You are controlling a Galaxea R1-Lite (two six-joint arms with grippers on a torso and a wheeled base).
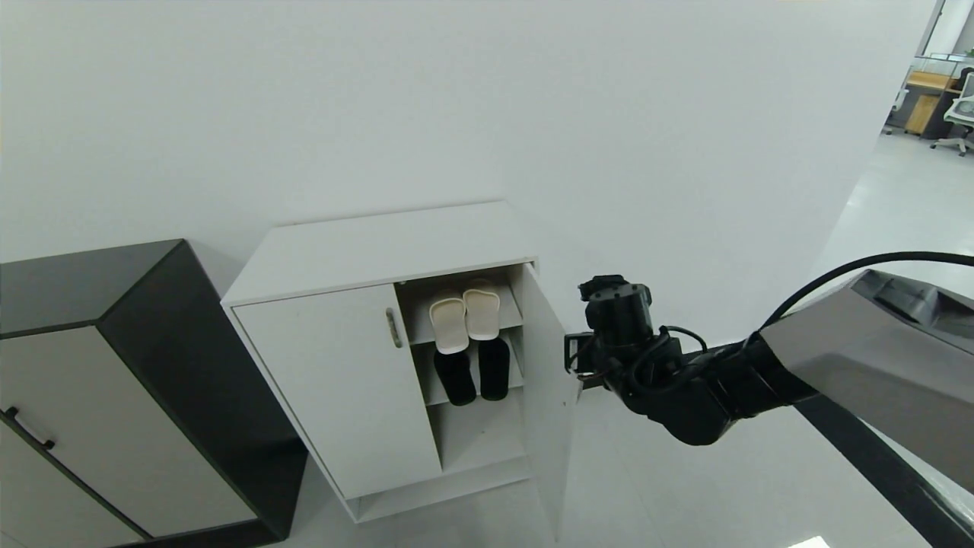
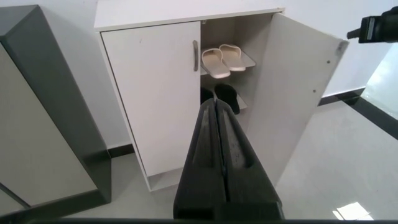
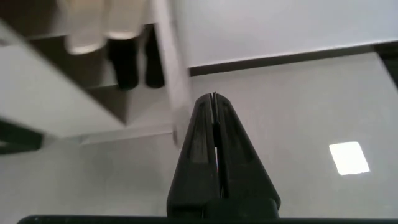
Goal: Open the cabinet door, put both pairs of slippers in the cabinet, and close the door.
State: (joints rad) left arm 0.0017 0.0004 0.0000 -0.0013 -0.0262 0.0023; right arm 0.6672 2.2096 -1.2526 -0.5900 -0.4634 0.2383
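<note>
Right hand (image 3: 213,98) closed — empty, just beside open cabinet door (image 1: 542,358), left hand (image 2: 215,103) closed

White cabinet (image 1: 396,243) stood on the grey floor (image 1: 685,487), dark cabinet (image 1: 152,327) just beside it. Upper shelf (image 1: 511,308) carried 1 white slipper pair (image 1: 464,320); shelf below (image 1: 516,373) carried 1 black pair (image 1: 475,373).

The white cabinet (image 1: 380,243) looks smooth and matt. Its handle (image 1: 393,328) looks like metal. The floor (image 1: 685,495) shines a little.
</note>
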